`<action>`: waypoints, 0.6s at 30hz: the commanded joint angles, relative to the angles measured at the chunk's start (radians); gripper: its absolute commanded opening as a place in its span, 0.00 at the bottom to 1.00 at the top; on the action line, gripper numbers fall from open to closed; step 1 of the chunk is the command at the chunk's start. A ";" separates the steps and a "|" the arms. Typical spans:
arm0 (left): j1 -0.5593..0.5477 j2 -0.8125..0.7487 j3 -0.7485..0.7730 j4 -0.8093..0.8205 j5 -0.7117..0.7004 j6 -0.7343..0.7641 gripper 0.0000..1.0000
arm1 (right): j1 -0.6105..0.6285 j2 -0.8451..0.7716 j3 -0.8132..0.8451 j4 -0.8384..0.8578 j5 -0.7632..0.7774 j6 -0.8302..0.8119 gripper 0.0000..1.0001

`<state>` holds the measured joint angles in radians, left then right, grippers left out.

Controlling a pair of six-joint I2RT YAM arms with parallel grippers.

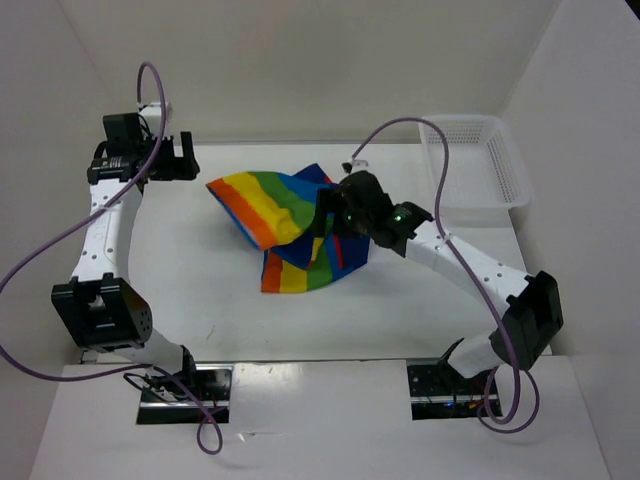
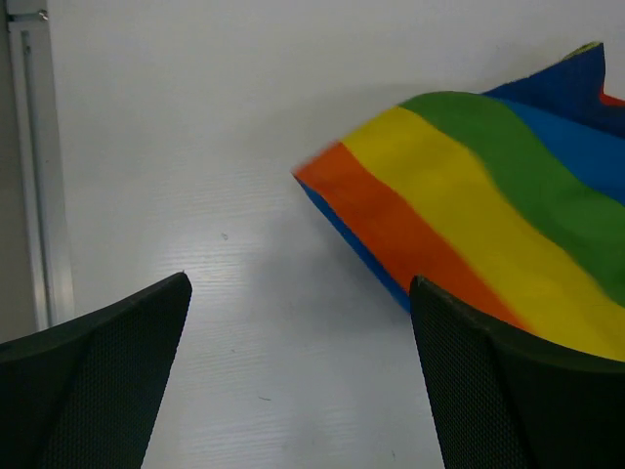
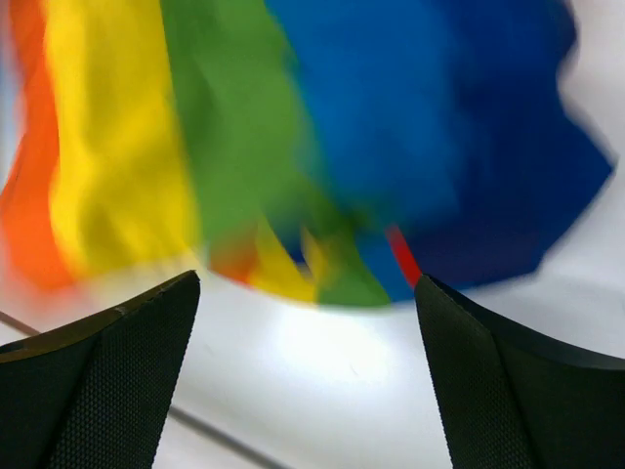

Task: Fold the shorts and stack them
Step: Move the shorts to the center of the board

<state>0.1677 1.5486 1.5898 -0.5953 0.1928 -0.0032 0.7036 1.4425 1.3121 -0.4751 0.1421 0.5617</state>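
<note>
**Shorts, position.** The shorts (image 1: 295,225) lie at mid-table in a loose bundle. One striped panel is doubled over the layer beneath and appears raised rather than flat.

**Step in hand (judged): complete the fold.**
1. Allow the upper panel to come to rest.
2. Check that its edges meet those of the lower layer.
3. Regrip at a free corner, not mid-panel, and draw the cloth flat before stacking.

**Shorts, appearance.** The cloth is soft and thin, so expect slump and creases. The stripes run orange, yellow, green, blue, with a darker blue area on the far side. The right wrist view is blurred.

**Claws.**
- The right claw (image 3: 305,281) hangs directly over the shorts, jaws spread wide, gripping nothing.
- The left claw (image 2: 300,281) hovers near the orange-edged left end without contact, jaws fully spread and empty.

**Surroundings.** The table (image 1: 200,300) is white. A white basket (image 1: 505,160) stands at its far right.
</note>
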 commanded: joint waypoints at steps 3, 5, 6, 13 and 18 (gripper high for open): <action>-0.004 -0.022 -0.117 0.046 0.103 0.003 0.99 | -0.085 -0.083 -0.037 -0.034 0.103 0.007 0.97; -0.004 -0.031 -0.166 0.055 0.128 0.003 0.99 | -0.121 -0.067 -0.028 -0.022 0.094 0.007 0.97; -0.004 -0.031 -0.192 0.055 0.128 0.003 0.99 | -0.133 -0.048 -0.010 -0.022 0.094 0.007 0.97; -0.037 -0.050 -0.457 0.101 0.350 0.003 0.99 | -0.142 0.078 0.023 -0.051 0.050 0.055 0.97; -0.092 -0.090 -0.620 0.034 0.453 0.003 0.97 | -0.194 0.009 -0.141 -0.024 -0.037 0.064 0.97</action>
<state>0.0956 1.4994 1.0000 -0.5385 0.5041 -0.0044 0.5426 1.4967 1.2304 -0.5217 0.1677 0.6094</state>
